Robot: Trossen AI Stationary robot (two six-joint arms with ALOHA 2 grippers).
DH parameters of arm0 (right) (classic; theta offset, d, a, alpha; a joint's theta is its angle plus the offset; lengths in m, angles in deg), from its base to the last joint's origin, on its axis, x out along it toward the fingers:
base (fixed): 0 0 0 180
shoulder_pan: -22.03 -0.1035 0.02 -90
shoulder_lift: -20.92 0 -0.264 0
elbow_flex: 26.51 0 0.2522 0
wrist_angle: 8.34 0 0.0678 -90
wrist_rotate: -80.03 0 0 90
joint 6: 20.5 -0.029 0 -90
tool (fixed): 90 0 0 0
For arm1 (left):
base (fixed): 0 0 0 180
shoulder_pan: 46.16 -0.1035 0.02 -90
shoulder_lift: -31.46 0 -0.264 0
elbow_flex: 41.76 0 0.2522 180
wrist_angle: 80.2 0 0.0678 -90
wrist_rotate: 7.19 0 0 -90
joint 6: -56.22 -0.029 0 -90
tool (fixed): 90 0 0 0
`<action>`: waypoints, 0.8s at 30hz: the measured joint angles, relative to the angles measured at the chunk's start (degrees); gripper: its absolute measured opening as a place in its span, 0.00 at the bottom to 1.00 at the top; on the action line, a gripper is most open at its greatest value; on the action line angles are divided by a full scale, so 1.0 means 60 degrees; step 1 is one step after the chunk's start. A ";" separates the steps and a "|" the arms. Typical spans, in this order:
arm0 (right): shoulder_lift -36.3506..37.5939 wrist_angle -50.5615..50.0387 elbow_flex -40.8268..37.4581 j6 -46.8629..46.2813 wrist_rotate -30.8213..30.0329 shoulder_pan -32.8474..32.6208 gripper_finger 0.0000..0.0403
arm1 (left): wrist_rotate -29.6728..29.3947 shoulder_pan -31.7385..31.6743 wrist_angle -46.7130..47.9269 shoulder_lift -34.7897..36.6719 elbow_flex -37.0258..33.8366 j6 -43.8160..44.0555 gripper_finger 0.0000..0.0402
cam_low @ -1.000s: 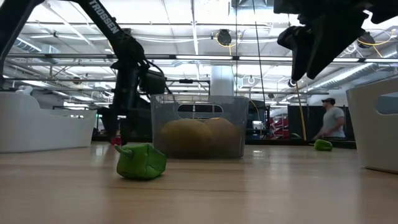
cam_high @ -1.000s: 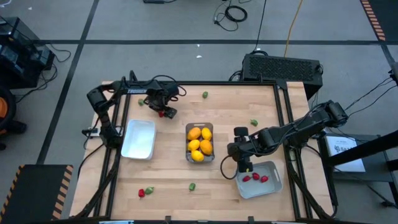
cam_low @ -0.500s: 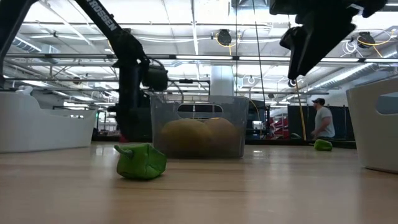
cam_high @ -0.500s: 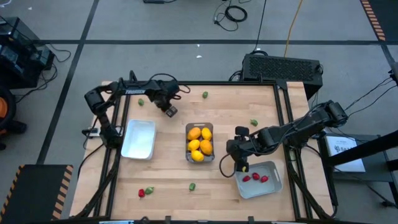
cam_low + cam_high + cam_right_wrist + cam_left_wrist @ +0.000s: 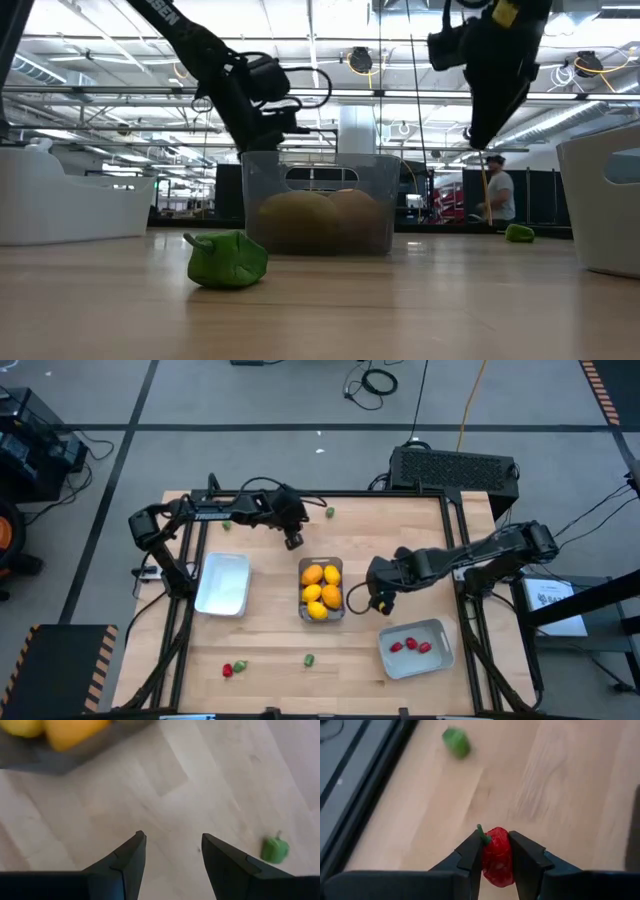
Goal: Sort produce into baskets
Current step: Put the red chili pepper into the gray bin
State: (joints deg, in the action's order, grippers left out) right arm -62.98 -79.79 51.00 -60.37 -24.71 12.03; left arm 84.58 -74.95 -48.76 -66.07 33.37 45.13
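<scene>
My left gripper (image 5: 293, 541) hangs above the far middle of the table, shut on a red strawberry-like piece (image 5: 496, 856) with a green stem. Just right of the clear bin (image 5: 321, 589) of yellow and orange lemon-like pieces, my right gripper (image 5: 380, 600) stands open, holding nothing. The grey-blue tray (image 5: 437, 658) at the near right holds three red pieces. At the left lies the white tray (image 5: 223, 582). Loose green pieces lie on the table at the far side (image 5: 330, 512), at the right (image 5: 408, 557) and near the front (image 5: 309, 659). My left gripper pinches the red piece by its two sides (image 5: 488, 860) between its two fingers (image 5: 470, 852). The fingers slant down from above. The piece's stem end (image 5: 481, 831) sticks out past the fingertips. The piece is lifted clear of the table.
A red piece (image 5: 228, 670) and a green piece (image 5: 240, 666) lie together near the front left, and another green piece (image 5: 227, 525) lies at the far left. A green piece lies between the clear bin and the far edge. A person (image 5: 497, 192) walks in the room behind.
My left gripper has shut on the red piece at the far left, lifted it clear of the table and carried it toward the table's right. My right gripper has moved from over the grey-blue tray toward the far edge, beside the clear bin, and stayed open.
</scene>
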 joint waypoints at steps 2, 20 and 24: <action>0.0000 -0.0181 0.0000 -0.0029 0.0000 0.0205 0.45 | 0.0453 -0.0030 -0.0229 -0.0013 0.0000 -0.0312 0.22; 0.0086 -0.0193 0.0000 0.1331 -0.0094 0.1520 0.45 | 0.3948 0.0638 -0.1240 -0.0015 0.0004 -0.1602 0.22; 0.0197 -0.0171 0.0000 0.1314 -0.0289 0.1507 0.45 | 0.3957 0.1063 -0.1344 -0.0015 0.0067 -0.2013 0.22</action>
State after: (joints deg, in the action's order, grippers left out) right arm -61.80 -80.82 51.00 -52.48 -26.45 21.07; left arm 108.33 -68.58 -56.82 -66.16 33.77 33.05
